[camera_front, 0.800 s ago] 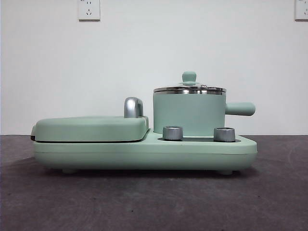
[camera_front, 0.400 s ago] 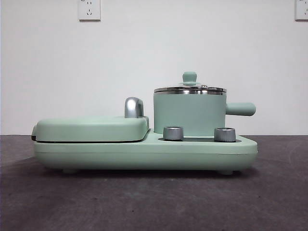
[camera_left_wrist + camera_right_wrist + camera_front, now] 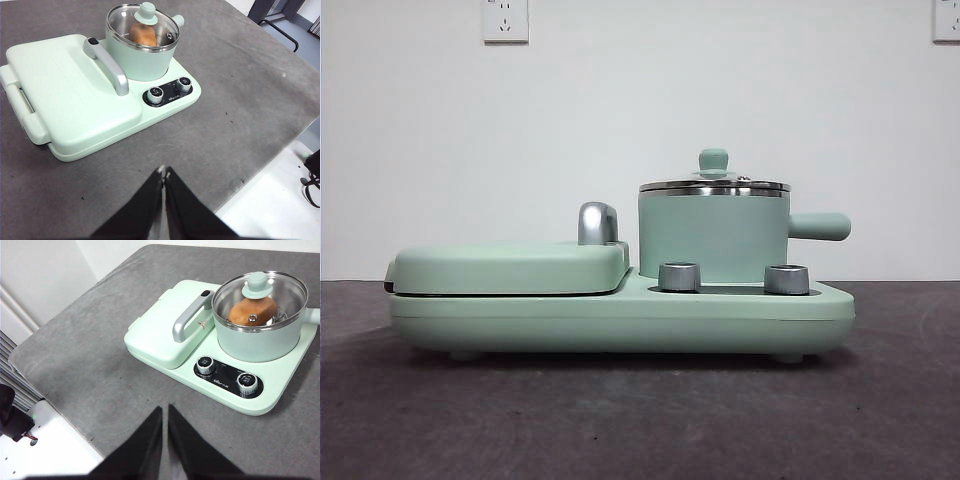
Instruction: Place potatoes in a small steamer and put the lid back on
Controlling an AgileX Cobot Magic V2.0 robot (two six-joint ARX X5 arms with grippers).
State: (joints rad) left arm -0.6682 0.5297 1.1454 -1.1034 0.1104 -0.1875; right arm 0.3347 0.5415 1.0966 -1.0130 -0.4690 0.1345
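One oblong tan-orange potato (image 3: 251, 311) lies inside one mint-green cylindrical steamer pot (image 3: 713, 238), seen through the glass of one round steel-rimmed lid (image 3: 259, 293) that sits level on the pot's rim, its small mint-green knob (image 3: 713, 160) standing upright at the centre. The potato's skin is smooth, and it fills much of the pot's width. The pot has one stubby green side handle (image 3: 819, 226) and stands on one mint-green cooker base (image 3: 620, 318), beside one flat mint-green hinged griddle cover (image 3: 508, 268) with one curved silver handle (image 3: 188, 316). Two silver-rimmed control dials (image 3: 679, 277) sit on the base just in front of the pot. Two grippers are in view, both well apart from the cooker over the grey table (image 3: 640, 420): the left gripper (image 3: 164, 172) has its black jaws pressed together on nothing, and the right gripper (image 3: 165, 410) likewise has its jaws nearly meeting, empty.
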